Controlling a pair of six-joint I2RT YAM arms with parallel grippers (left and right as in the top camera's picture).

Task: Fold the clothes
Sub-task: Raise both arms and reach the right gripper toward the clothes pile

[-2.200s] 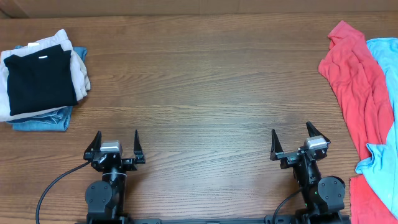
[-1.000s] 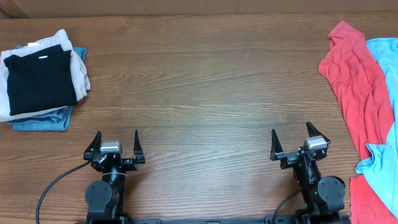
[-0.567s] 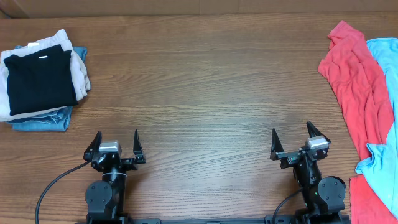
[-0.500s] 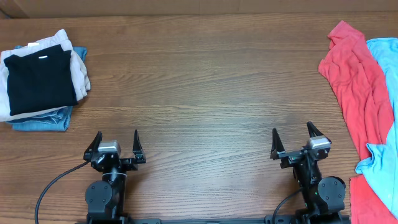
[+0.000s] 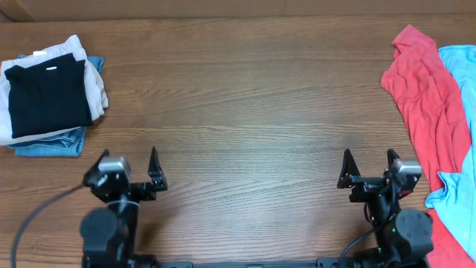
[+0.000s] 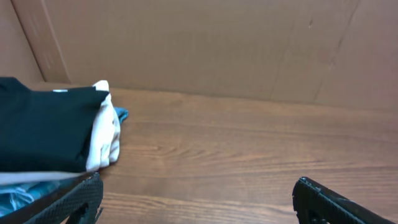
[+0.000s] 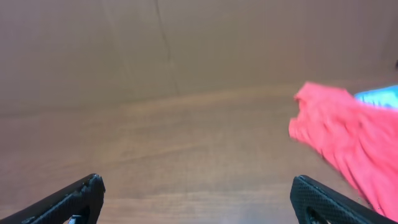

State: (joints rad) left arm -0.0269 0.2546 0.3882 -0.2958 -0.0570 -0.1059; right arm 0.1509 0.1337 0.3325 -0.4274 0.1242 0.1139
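Observation:
The clothes lie in a loose heap at the table's right edge. A coral-red garment (image 5: 424,97) is spread long, and the sky-blue T-shirt (image 5: 462,74) lies partly under it along the edge; no lettering shows. In the right wrist view the coral garment (image 7: 348,134) is at the right and a strip of the blue shirt (image 7: 379,95) is behind it. My right gripper (image 5: 369,160) (image 7: 198,183) is open and empty, left of the heap, over bare wood. My left gripper (image 5: 123,167) (image 6: 198,186) is open and empty near the front left.
A folded stack sits at the far left: a black piece (image 5: 46,93) on top, a beige one (image 5: 95,82) under it, denim-blue (image 5: 52,145) at the bottom. The stack also shows in the left wrist view (image 6: 43,127). A cardboard wall (image 6: 217,43) stands behind the table.
Both arms have moved after holding still. The left gripper has shifted left and turned toward the folded stack. The right gripper has shifted right, toward the heap of clothes. Both stay open.

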